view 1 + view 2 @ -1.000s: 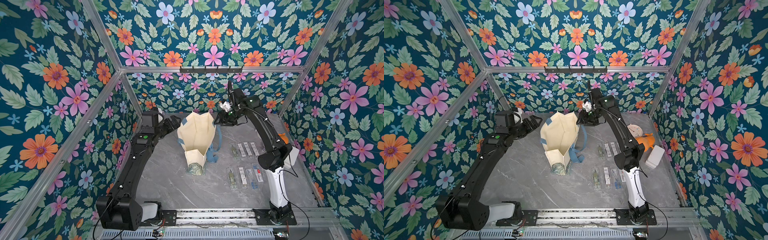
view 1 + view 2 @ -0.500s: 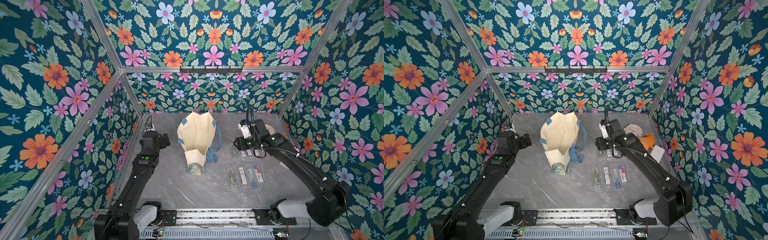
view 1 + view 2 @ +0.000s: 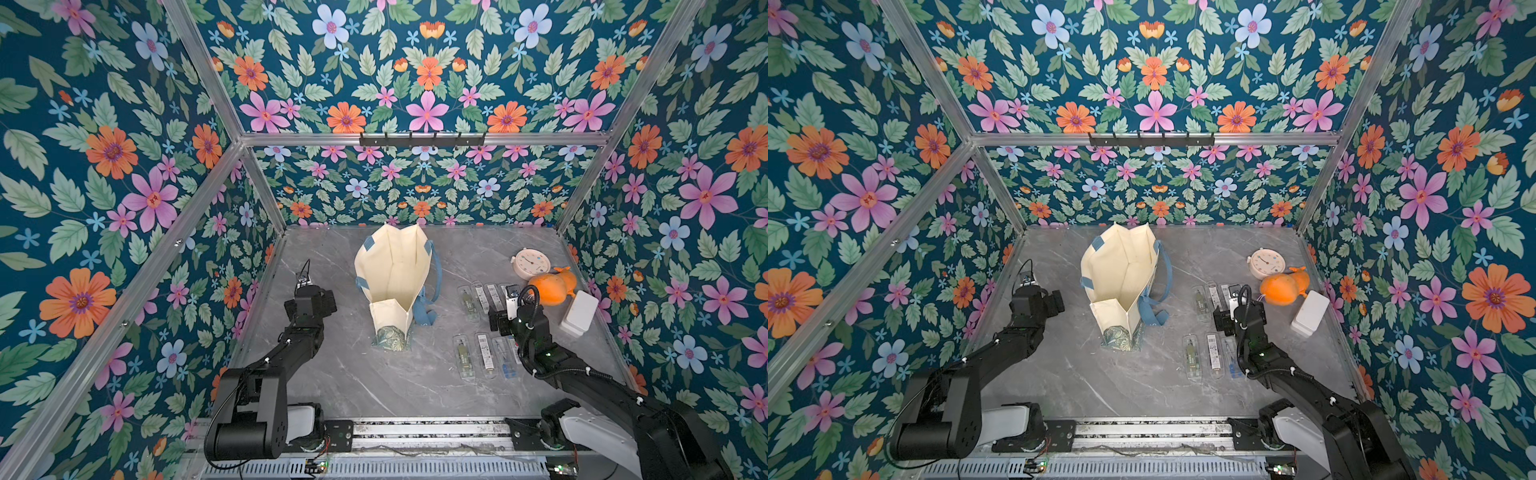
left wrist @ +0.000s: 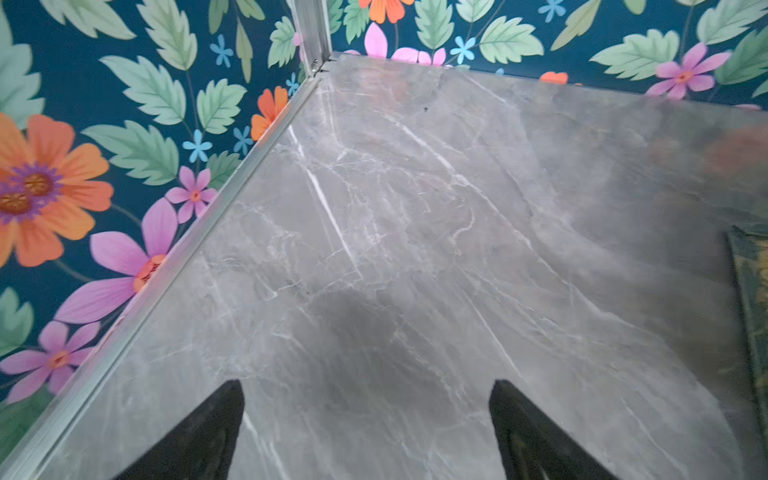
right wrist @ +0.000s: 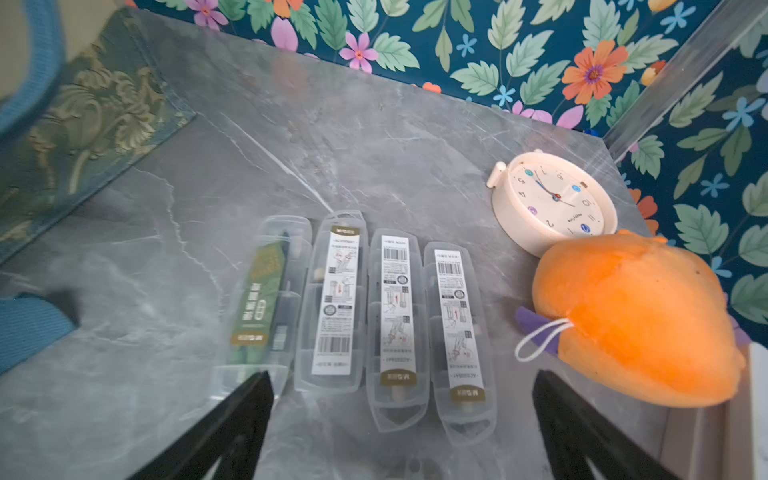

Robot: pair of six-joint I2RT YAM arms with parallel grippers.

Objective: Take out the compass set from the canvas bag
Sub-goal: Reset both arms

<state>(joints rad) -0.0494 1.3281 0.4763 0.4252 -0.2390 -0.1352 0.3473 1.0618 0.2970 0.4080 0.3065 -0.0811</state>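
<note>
**Item inventory: quantities per type**

Canvas bag (image 3: pixel 390 266): one. Clear compass set cases (image 5: pixel 332 299): four in the far row, of which one carries a green label (image 5: pixel 262 299) and three carry white barcode labels; the near row shows three cases (image 3: pixel 484 355) in both top views, and the right arm (image 3: pixel 582 374) covers that row's end, so the total is seven or more. Alarm clock (image 5: pixel 552 199): one. Orange plush toy (image 5: pixel 631 316): one. White box (image 3: pixel 579 311): one. Hook rail (image 3: pixel 422 139) on the back frame: one, with six hooks. Robot arms: two, side by side on the front rail. Grippers: two, namely left gripper (image 4: pixel 365 384) and right gripper (image 5: pixel 402 376).
</note>
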